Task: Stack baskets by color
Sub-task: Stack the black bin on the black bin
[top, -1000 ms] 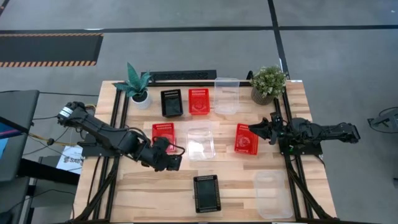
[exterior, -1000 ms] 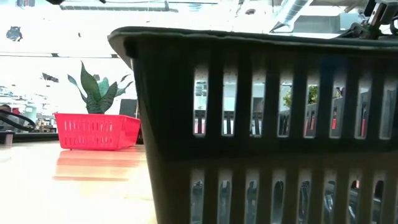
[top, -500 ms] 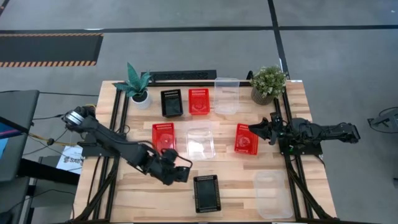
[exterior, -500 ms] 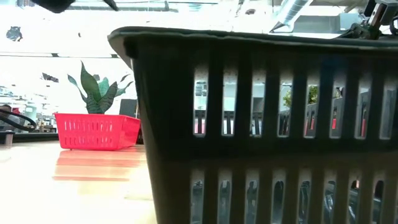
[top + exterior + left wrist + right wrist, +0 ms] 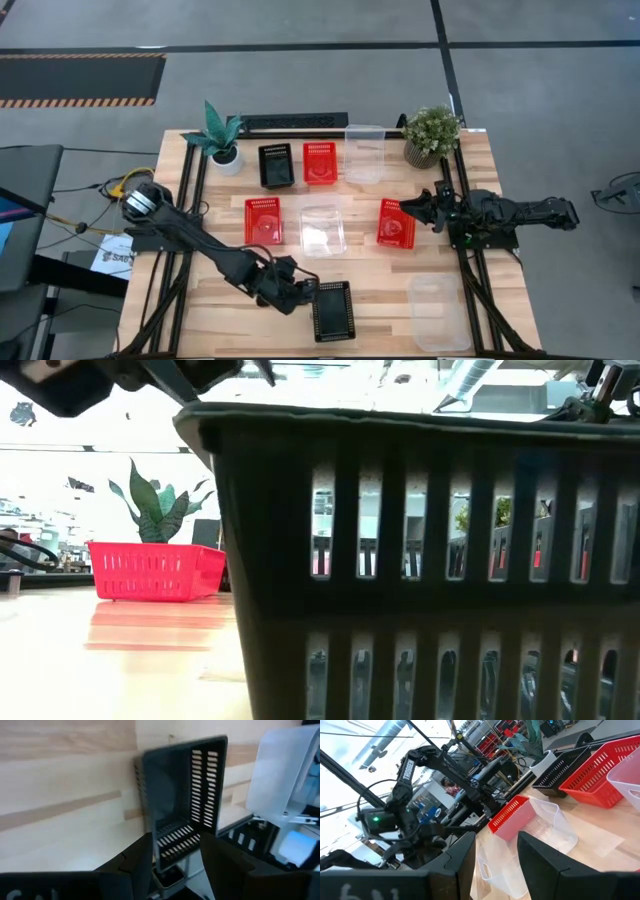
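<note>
My left gripper [image 5: 303, 293] hangs low over the front of the table [image 5: 380, 285], its fingers parted with nothing between them, right at the left long edge of the black basket [image 5: 331, 311] that sits near the front edge. In my left wrist view that same basket [image 5: 182, 802] lies straight ahead of my fingers [image 5: 142, 852], apart from them, its long side running away from me. Seen from above, its long axis runs front to back, so I judge the long left wall is what I should straddle.

The other black basket [image 5: 276, 166] stands in the back row beside a red basket [image 5: 320, 162], so the lift must go away from the front edge toward it.

My right gripper [image 5: 413, 208] waits just beside the red basket [image 5: 396, 223] on the right, fingers apart and empty. My left arm is plainly the nearer one for the black basket.
</note>
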{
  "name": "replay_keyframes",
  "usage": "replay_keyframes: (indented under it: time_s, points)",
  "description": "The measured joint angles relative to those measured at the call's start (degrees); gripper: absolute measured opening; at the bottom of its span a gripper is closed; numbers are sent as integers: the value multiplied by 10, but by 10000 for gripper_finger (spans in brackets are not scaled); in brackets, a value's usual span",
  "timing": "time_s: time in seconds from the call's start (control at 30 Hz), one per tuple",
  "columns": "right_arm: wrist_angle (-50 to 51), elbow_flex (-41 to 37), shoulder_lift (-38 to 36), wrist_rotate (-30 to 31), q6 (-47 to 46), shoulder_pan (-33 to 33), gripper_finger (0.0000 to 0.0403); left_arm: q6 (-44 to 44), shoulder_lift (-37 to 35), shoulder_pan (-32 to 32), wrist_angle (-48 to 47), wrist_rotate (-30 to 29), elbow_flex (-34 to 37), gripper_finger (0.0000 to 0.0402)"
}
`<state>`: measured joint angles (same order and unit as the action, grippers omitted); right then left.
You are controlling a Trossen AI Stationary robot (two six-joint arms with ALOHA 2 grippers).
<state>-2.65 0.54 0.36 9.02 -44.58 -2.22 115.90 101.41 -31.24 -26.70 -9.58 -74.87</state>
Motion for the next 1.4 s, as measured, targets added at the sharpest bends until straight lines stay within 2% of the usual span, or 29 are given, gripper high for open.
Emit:
replay_keyframes:
  time_s: [0.3, 0.5, 0.7, 0.93, 1.2, 1.4]
  points:
    - [-4, 0, 0, 0, -1, 0, 169, 8, 47, 6, -1, -1, 0, 150]
    - [-8, 0, 0, 0, -9, 0, 169, 4, 78, 18, 54, 5, 0, 150]
    - [-9, 0, 0, 0, -10, 0, 169, 2, 85, 35, 43, 14, 0, 145]
    - [-9, 0, 0, 0, -10, 0, 169, -3, 85, 45, 2, 16, 0, 100]
    - [-10, 0, 0, 0, -10, 0, 169, -50, 89, 56, 19, 17, 0, 8]
    - [-10, 0, 0, 0, -6, 0, 169, -53, 89, 57, 27, 18, 0, 2]
